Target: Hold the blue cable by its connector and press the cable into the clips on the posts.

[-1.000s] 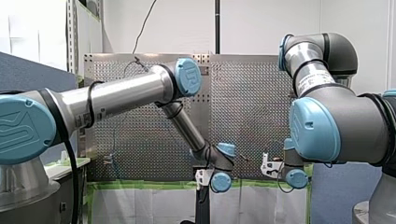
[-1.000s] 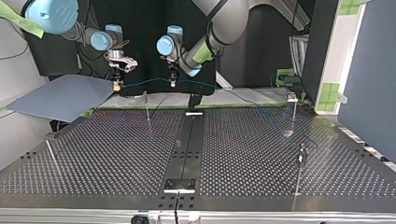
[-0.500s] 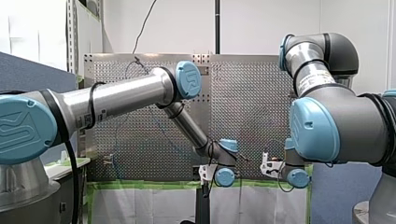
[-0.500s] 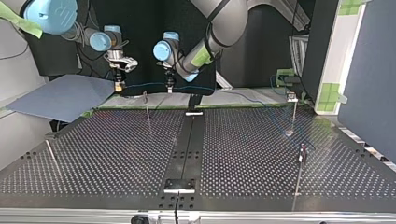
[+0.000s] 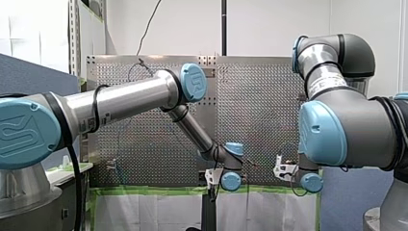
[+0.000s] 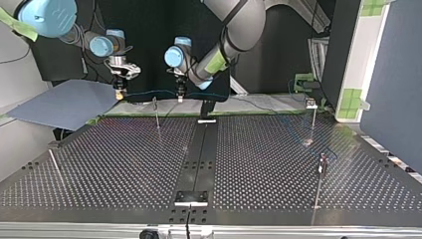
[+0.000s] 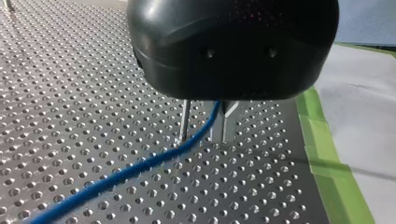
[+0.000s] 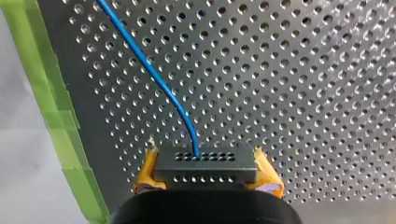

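Note:
In the right wrist view my right gripper (image 8: 208, 179) is shut with its yellow pads (image 8: 145, 172) on the black connector (image 8: 205, 167). The blue cable (image 8: 154, 74) leaves the connector and runs out over the perforated table. My left gripper (image 7: 206, 128) has its metal fingers (image 7: 185, 121) shut on the blue cable (image 7: 140, 165) further along. In the top view my right gripper (image 6: 119, 92) hangs at the far left, and my left gripper (image 6: 180, 94) to its right. The blue cable (image 6: 149, 91) is stretched between them above a thin post (image 6: 156, 113).
More posts stand at the top view's right: one with a clip (image 6: 311, 104) and a nearer one (image 6: 319, 181). A thin rod (image 6: 56, 167) leans at the left. Green tape (image 7: 327, 154) edges the table, and a blue sheet (image 6: 64, 102) lies beyond its far left corner.
Both grippers shifted toward the top view's left, my right one further. The stretch of cable between them now runs straighter.

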